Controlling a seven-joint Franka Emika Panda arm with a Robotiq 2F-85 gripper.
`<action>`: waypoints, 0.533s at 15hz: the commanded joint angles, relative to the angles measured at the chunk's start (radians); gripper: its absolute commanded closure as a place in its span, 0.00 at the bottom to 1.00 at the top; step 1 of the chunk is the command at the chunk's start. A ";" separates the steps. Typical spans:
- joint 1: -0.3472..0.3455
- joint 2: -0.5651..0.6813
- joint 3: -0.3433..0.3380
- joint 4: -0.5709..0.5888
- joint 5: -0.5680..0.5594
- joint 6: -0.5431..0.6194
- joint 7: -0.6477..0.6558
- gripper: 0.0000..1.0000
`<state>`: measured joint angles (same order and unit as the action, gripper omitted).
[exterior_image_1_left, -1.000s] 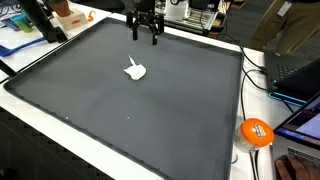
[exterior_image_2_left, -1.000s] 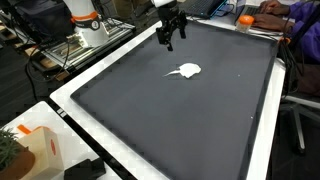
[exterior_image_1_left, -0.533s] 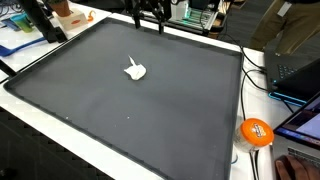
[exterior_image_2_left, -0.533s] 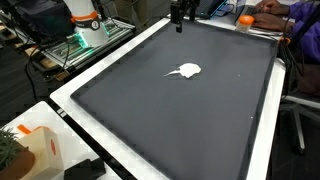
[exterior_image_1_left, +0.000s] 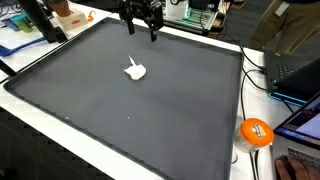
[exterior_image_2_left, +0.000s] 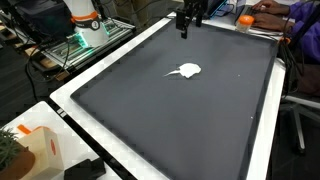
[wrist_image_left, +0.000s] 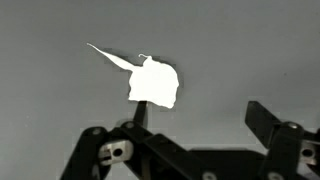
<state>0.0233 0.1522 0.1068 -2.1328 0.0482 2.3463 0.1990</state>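
Overhead, my tool (exterior_image_1_left: 141, 30) is hovering with its jaws spread wide, holding nothing, above the far edge of the dark mat (exterior_image_1_left: 150, 120) covering the bench (exterior_image_2_left: 108, 60). Well apart from it, the white scrap (wrist_image_left: 153, 82) is lying flat nearer the mat's middle. It is looking light, thin and soft, probably easy to crush. I am judging its fuller body, not the pointed tail, the place to pinch.

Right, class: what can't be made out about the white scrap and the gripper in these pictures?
White scrap: wrist view, glare washes out its surface; too small in both exterior views to tell what it is.
Gripper: exterior view, the top edge cuts off everything above it.
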 joint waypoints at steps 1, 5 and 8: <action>0.021 0.033 -0.056 -0.009 -0.048 0.064 0.121 0.00; 0.026 0.080 -0.096 -0.001 -0.057 0.042 0.211 0.05; 0.039 0.130 -0.105 0.013 -0.050 0.056 0.244 0.10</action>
<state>0.0324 0.2378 0.0230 -2.1323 0.0163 2.3864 0.3843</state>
